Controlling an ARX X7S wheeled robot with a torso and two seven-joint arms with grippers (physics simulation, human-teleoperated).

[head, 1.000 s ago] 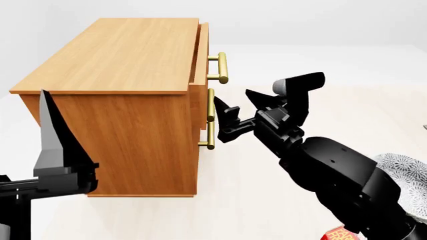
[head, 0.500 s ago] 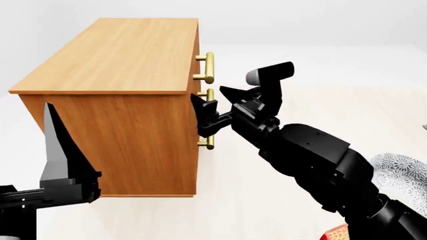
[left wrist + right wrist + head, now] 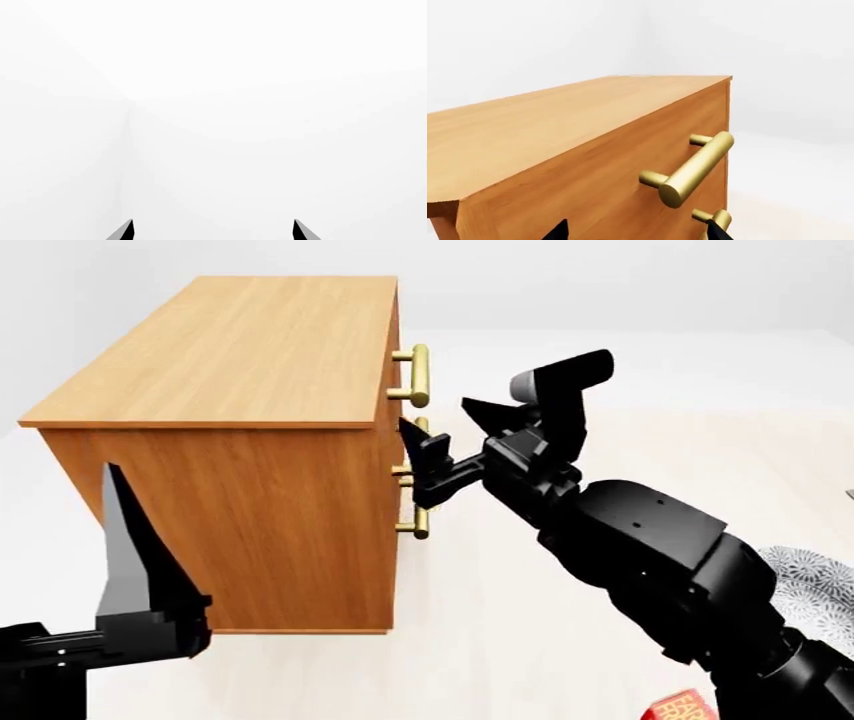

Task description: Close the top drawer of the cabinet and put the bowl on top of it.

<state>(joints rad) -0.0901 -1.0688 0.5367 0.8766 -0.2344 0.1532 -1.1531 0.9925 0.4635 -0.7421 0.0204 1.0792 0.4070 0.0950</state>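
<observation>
Cabinet (image 3: 240, 400): a boxy orange-brown wood-grain chest sits on a pale floor at the left and centre of the head view. Its long axis runs away from the camera, and its drawer fronts face the robot's right. The top drawer (image 3: 627, 170) sits flush with the cabinet's front face, closed. Its brass bar handle (image 3: 418, 376) stands out from the front on two short posts, and the bar runs parallel to the cabinet's long axis. In the right wrist view the same handle juts out toward the camera, with a second brass handle (image 3: 715, 218) partly visible beneath it.

The right gripper (image 3: 430, 468) is black and reaches in from the right. It sits just beside the drawer fronts, below the top handle and level with the middle handle. Its fingers are spread apart and grasp nothing.

The left gripper (image 3: 134, 550) stands low at the left, in front of the cabinet's near side panel. Its fingers point upward, parted, holding nothing; the left wrist view shows only two dark fingertips (image 3: 125, 231) against blank white.

The bowl (image 3: 814, 585), white with a dark leaf pattern, is only partly visible at the right edge, behind the right arm, well apart from the cabinet.
</observation>
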